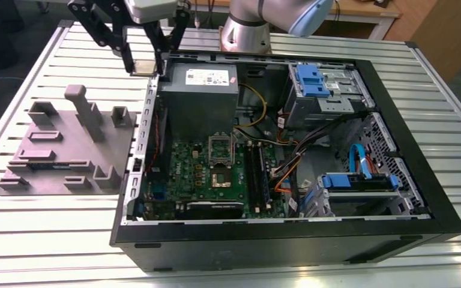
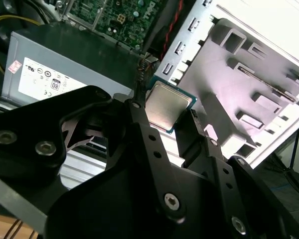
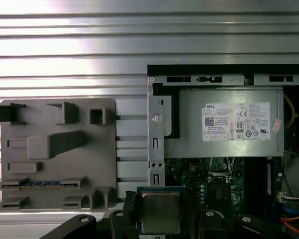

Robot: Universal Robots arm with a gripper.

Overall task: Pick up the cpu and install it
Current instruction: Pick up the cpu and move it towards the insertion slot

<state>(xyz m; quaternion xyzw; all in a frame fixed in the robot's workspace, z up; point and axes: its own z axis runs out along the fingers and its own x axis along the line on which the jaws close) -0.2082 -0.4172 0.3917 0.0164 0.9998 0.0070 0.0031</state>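
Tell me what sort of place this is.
Likely a robotics lab bench for computer assembly: a slotted aluminium table, an open desktop case, and the gripper holding the cpu.

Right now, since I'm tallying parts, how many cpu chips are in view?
1: the cpu, clamped in the gripper above the case edge near the power supply. Others could be hidden inside the case.

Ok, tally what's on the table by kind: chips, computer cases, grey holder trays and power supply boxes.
chip: 1, gripped in the gripper
computer case: 1, lying open
grey holder tray: 1
power supply box: 1, inside the case
Total: 4
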